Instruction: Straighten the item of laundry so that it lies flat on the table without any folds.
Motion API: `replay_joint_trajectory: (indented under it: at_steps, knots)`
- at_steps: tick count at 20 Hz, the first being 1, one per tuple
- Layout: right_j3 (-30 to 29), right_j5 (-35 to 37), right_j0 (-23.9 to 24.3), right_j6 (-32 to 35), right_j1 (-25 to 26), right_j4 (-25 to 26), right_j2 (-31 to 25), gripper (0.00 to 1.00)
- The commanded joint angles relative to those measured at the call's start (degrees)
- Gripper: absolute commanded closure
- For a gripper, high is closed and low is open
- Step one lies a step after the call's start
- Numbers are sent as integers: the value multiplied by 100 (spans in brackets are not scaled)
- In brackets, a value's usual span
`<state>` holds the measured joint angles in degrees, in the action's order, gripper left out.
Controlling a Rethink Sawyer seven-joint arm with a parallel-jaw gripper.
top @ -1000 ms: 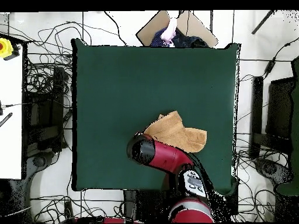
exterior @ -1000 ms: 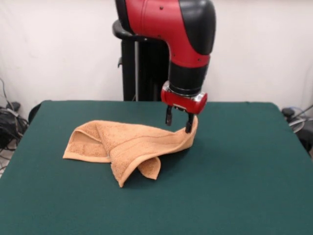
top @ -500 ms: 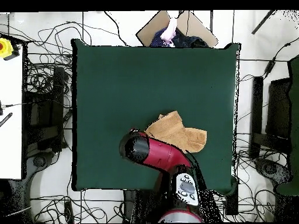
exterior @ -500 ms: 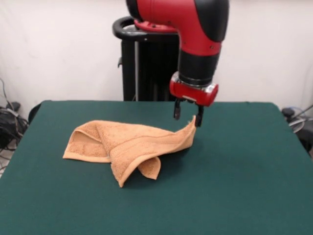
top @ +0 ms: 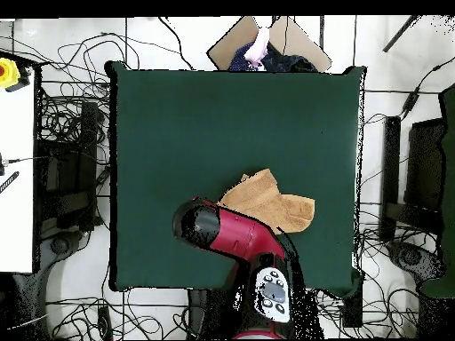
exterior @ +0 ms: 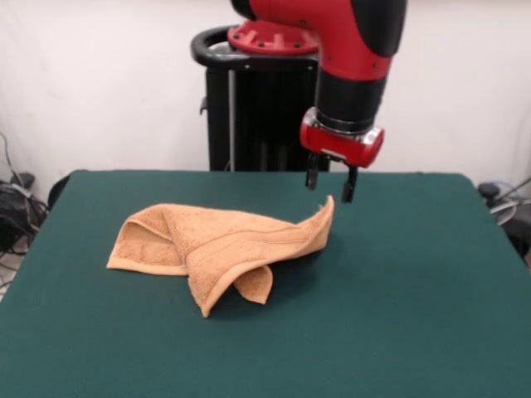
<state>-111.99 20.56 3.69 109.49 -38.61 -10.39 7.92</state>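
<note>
Risk lay in the towel [exterior: 217, 247], folded on the counter [exterior: 398, 282]: the empty, open claw [exterior: 330, 184] above its raised corner could regrasp doubled layers.

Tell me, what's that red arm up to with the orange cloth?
The arm is working on a peach towel lying crumpled on the green table. Its gripper hangs open just above the towel's raised corner, holding nothing. The towel is not flat: it is folded over itself, with one corner standing up and a flap curled under at the front, so the straightening is not done.
</note>
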Motion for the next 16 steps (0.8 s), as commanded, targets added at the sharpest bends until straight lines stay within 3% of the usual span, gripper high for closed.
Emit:
replay_joint_trajectory:
  at_steps: [1, 16]
  knots:
    - [71, -440, 74, 1343, 521, -312, -55, 0]
    - [-582, -2081, 441, 1411, 1064, -118, -508, 0]
